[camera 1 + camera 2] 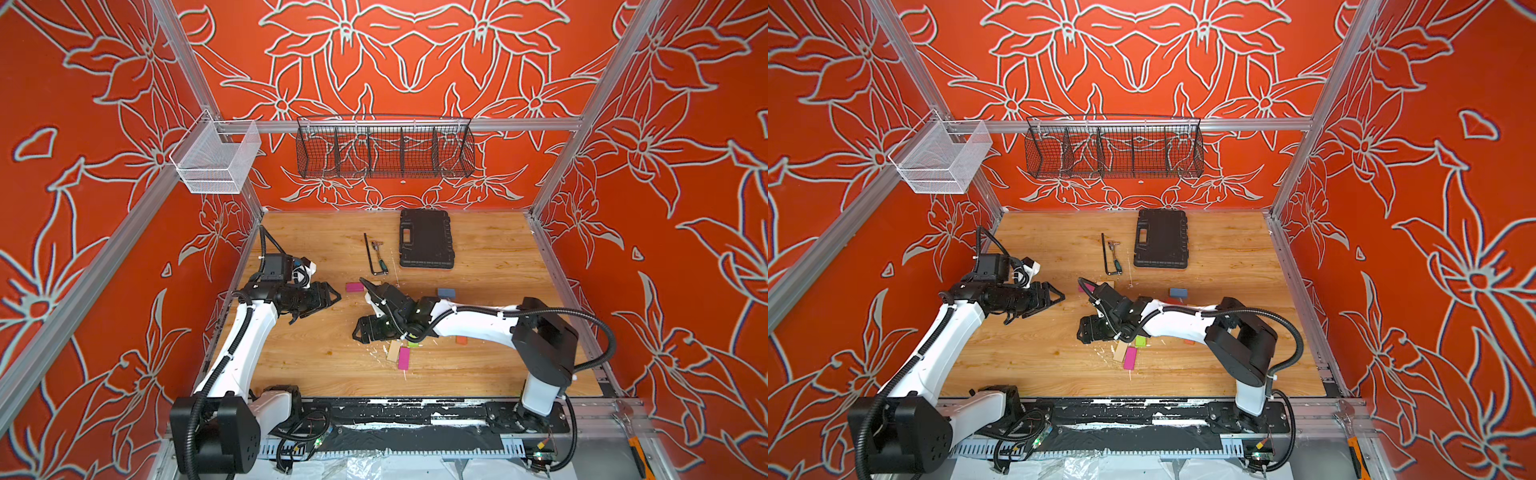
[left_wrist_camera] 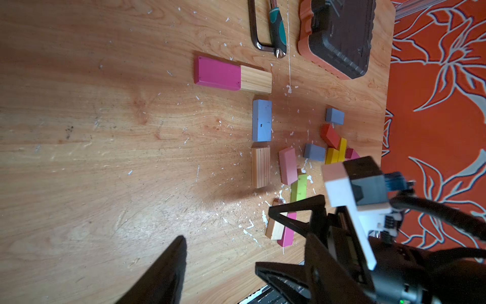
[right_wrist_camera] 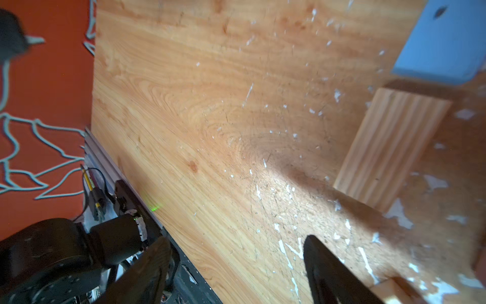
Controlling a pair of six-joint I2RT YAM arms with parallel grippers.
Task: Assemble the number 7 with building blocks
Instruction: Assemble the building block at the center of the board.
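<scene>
The wooden tabletop (image 1: 324,374) carries a black case (image 1: 426,239), a hex key (image 2: 252,23) beside the case, and blocks (image 2: 261,119) scattered farther from it.

Both top views look down over the whole table (image 1: 316,361); each wrist view skims it closely.

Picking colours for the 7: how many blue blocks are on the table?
3 blue blocks: one between two plain wood blocks, one beside the red block, one beside the yellow blocks. The right arm may hide more.

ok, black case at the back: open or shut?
Shut. The black case lies flat in both top views, lid closed against its base, nothing of its inside showing.
</scene>
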